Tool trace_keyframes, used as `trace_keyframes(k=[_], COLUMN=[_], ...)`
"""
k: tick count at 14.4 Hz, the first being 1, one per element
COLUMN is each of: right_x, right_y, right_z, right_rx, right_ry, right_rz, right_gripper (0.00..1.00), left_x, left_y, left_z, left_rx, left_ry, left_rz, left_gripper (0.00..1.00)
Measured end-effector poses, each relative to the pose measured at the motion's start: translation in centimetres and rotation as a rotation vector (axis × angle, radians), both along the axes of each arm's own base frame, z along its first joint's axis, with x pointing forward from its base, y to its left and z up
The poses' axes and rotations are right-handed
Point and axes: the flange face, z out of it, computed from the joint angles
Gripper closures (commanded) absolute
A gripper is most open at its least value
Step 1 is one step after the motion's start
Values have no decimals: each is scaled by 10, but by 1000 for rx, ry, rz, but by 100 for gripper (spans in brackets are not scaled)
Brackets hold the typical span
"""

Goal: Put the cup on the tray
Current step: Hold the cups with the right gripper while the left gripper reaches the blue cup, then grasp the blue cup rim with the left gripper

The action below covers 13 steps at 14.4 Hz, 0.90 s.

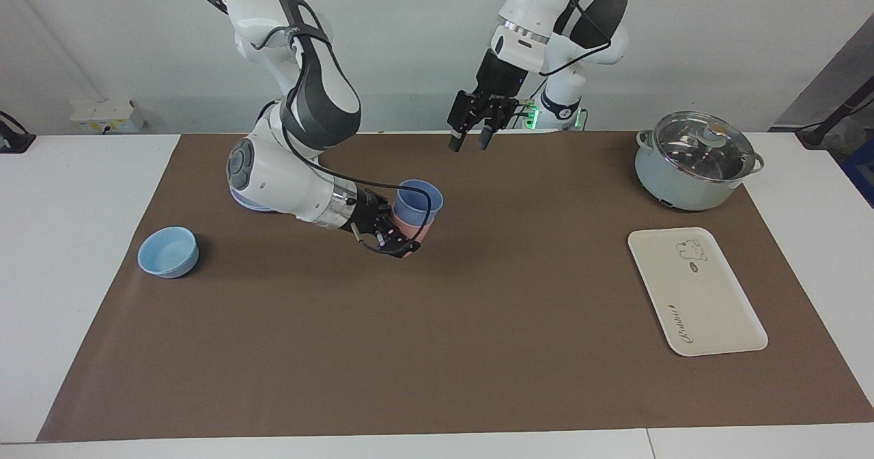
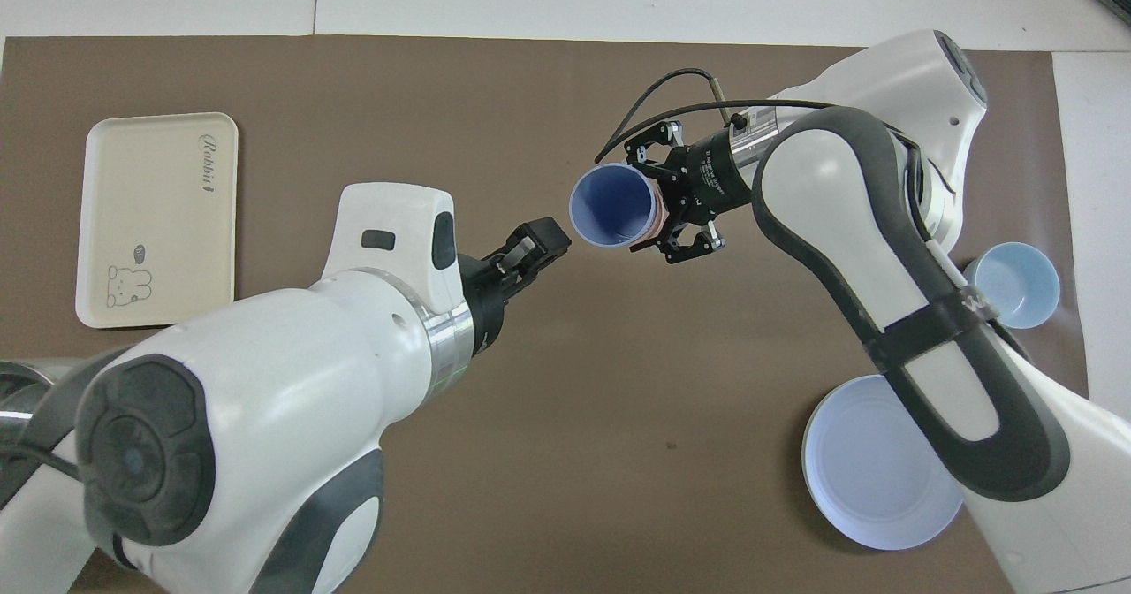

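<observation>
The periwinkle-blue cup point(image 1: 418, 199) point(image 2: 611, 205) sits nested inside a pink cup point(image 1: 418, 225) point(image 2: 652, 223). My right gripper point(image 1: 399, 237) point(image 2: 671, 216) is shut on the pink cup and holds the tilted stack well above the middle of the brown mat. My left gripper point(image 1: 471, 139) point(image 2: 539, 245) is open and empty, raised over the mat beside the stack. The cream tray point(image 1: 696, 291) point(image 2: 159, 218) with the bear drawing lies bare at the left arm's end of the table.
A lidded grey-green pot point(image 1: 696, 162) stands nearer to the robots than the tray. A low light-blue bowl point(image 1: 168, 252) point(image 2: 1014, 283) and a round blue plate point(image 2: 870, 470) lie at the right arm's end.
</observation>
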Motion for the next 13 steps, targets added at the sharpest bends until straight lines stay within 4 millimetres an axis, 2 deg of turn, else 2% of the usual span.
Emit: trace_keyframes(k=[5,8,11,12,13], right_x=[2,2,2,2,2], right_y=[-4,-4,-4,-4,-4], right_z=[0,0,-1,-1,-1], right_rx=[-4,-4,-4,-4,-4], right_ry=[-2,-3,-2,-2,-2], right_rz=[-22,-23,-23,-23,-23], right_gripper=[100,100,100,100,100], left_x=[22,30,28,27,26], left_y=[-21,-37,-60,-65,-67], left_z=[-40,-50,-65,-69,-72], left_rx=[-84,-109,-110,-110,-108], left_ry=[37,57,54,55,57], left_rz=[134,160,133,128,125], left_gripper=[23,23,33,40,57])
